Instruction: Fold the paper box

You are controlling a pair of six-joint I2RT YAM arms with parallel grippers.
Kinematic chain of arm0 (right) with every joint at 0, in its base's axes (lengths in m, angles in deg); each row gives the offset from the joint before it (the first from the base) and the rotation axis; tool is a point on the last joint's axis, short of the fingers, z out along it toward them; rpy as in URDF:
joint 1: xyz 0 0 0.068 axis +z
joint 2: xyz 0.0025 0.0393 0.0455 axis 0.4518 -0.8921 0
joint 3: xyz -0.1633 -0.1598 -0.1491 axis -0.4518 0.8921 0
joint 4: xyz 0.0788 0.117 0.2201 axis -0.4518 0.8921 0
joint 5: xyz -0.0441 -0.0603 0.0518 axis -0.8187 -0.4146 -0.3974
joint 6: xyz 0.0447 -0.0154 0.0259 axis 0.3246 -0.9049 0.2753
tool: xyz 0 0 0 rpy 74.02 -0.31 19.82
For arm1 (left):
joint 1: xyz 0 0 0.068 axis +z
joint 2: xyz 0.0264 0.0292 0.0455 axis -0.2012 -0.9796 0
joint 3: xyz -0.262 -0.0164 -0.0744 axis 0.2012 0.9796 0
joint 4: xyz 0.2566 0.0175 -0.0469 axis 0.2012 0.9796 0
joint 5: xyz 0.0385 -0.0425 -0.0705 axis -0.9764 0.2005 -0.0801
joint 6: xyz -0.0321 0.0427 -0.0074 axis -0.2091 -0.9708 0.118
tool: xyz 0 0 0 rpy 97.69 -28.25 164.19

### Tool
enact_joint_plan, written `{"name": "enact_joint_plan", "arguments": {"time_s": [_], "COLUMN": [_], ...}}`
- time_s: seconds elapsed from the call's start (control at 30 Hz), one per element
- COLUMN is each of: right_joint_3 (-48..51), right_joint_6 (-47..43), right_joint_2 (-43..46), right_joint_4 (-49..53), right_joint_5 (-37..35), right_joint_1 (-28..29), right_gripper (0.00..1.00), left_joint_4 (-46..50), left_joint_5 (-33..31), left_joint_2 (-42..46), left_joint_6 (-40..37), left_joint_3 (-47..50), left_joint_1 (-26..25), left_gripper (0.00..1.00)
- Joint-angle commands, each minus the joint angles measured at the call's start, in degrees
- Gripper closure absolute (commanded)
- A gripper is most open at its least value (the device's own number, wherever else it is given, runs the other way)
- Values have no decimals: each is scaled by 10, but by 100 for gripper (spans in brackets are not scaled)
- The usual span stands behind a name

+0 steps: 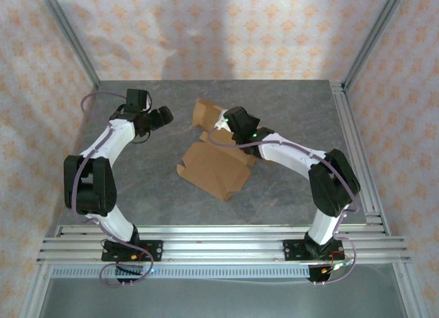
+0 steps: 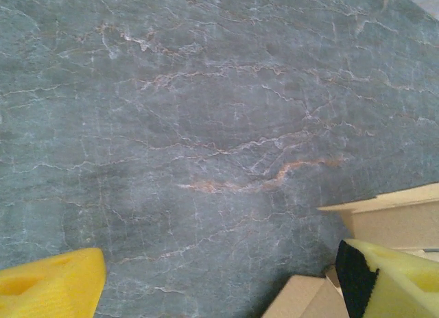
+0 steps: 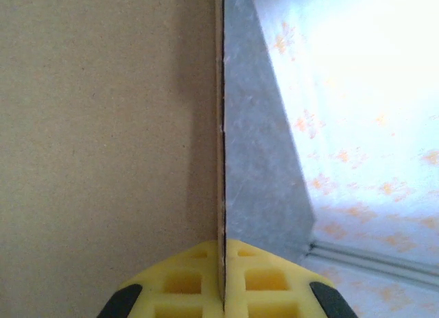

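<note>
The paper box [image 1: 212, 164] is a brown cardboard piece lying mid-table, one flap [image 1: 204, 114] raised at its far end. My right gripper [image 1: 225, 120] is shut on that flap; in the right wrist view the flap's thin edge [image 3: 221, 126] runs straight up from between the yellow pads [image 3: 185, 280], brown face [image 3: 103, 140] to the left. My left gripper [image 1: 167, 115] hovers over bare table left of the box, open, its yellow fingers [image 2: 51, 284] far apart with nothing between them. Corners of the cardboard [image 2: 398, 215] show at the lower right of the left wrist view.
The grey marble table [image 1: 288, 112] is bounded by patterned walls and aluminium frame posts [image 1: 68, 37]. Rails [image 1: 219, 239] run along the near edge by both arm bases. Open tabletop lies left of the box and at the far right.
</note>
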Motion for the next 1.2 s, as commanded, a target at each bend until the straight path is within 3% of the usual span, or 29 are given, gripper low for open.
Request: {"name": "enact_joint_plan", "arguments": {"time_s": [0.0, 0.27, 0.63, 0.87, 1.17], "right_joint_3": [44, 124, 186, 187, 186], "right_joint_6": [-104, -224, -352, -353, -304], "right_joint_2": [16, 19, -39, -54, -51], "right_joint_4": [-118, -300, -574, -589, -537], "right_joint_5": [-77, -112, -129, -129, -121], "right_joint_1": [17, 35, 48, 50, 50], "right_gripper": [100, 100, 100, 100, 100], "left_joint_4": [-34, -84, -65, -41, -28], "left_joint_5": [20, 33, 39, 40, 86], "left_joint_2": [19, -11, -83, -134, -255], "left_joint_6": [-16, 3, -4, -17, -45], "left_joint_3": [19, 16, -63, -126, -235], "left_joint_1": [7, 7, 7, 8, 6], "left_gripper": [11, 11, 11, 11, 22]}}
